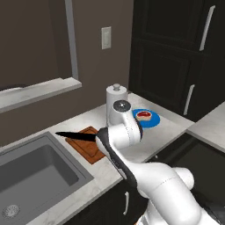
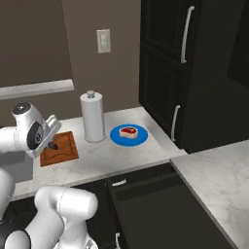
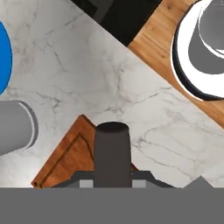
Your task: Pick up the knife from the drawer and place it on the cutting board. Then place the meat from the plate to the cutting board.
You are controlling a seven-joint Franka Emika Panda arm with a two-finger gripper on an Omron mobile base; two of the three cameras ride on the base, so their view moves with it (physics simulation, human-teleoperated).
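Observation:
My gripper (image 2: 52, 142) is shut on the dark handle of the black knife (image 1: 74, 136). The blade points left, just above the reddish-brown cutting board (image 1: 86, 147) by the sink. In the hand view the handle (image 3: 112, 151) stands between my gripper (image 3: 112, 177) jaws, over a corner of the board (image 3: 70, 159). The red meat (image 2: 128, 131) lies on the blue plate (image 2: 138, 138) to the right of the board, also seen as meat (image 1: 143, 115) on plate (image 1: 154, 119). The black drawer (image 2: 146, 192) stands open below the counter edge.
A white paper towel roll (image 1: 116, 103) stands upright between board and plate. A grey sink (image 1: 35, 176) lies left of the board. Tall black cabinets (image 2: 194, 73) rise at the right. A second marble counter (image 2: 219, 185) runs along the lower right.

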